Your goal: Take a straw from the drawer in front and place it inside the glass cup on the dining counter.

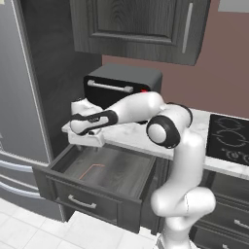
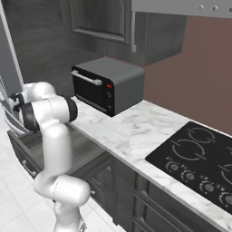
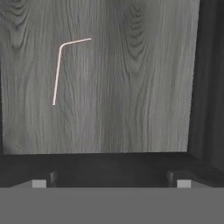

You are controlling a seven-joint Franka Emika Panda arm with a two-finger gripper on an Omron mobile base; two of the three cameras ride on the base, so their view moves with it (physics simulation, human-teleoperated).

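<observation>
The drawer (image 1: 97, 195) stands pulled open below the worktop, its wood-grain floor (image 3: 131, 87) showing in the hand view. The straw (image 3: 57, 74), thin, pale pink and bent near one end, lies flat on that floor toward the upper left of the hand view; from the left base view the straw (image 1: 92, 168) rests in the drawer's left half. My gripper (image 1: 86, 142) hangs above the drawer's back left part, pointing down, and in the hand view the gripper (image 3: 111, 183) is open with nothing between its widely spread fingertips (image 3: 39, 183). The glass cup and the dining counter are out of view.
A dark toaster oven (image 1: 121, 85) sits on the small marble worktop (image 2: 136, 131) just behind the drawer. A black cooktop (image 2: 199, 154) lies to the right. Dark wall cabinets (image 1: 136, 24) hang overhead, and a tall grey fridge (image 1: 19, 97) stands at the left.
</observation>
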